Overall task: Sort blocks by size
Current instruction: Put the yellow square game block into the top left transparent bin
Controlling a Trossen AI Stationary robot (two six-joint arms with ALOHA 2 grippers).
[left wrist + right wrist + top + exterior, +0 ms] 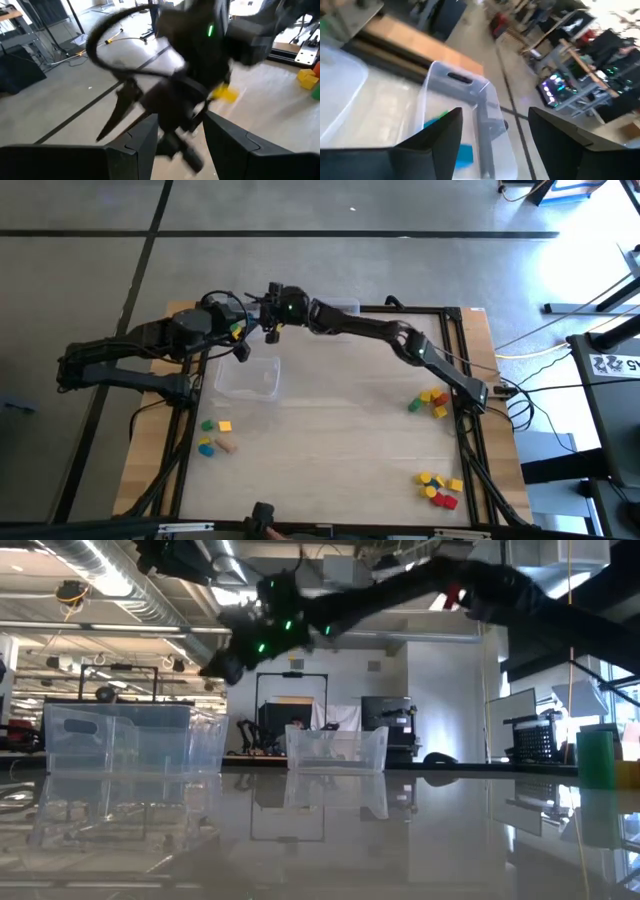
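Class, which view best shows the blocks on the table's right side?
The high view: both piles lie whole, unblocked. The low view shows a couple at its edge, the left wrist view a few far off, the right wrist view none.

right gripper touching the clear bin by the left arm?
No. In the high view the right gripper sits just off the clear bin's far rim, but top-down hides height; the low view blurs the arms, but shows a clear gap between that gripper and the bins below.

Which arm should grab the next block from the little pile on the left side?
Probably the left gripper. The small pile of green, yellow, blue and tan wooden blocks lies on its side of the table. The right gripper, open, is over the clear plastic bin, farther away.
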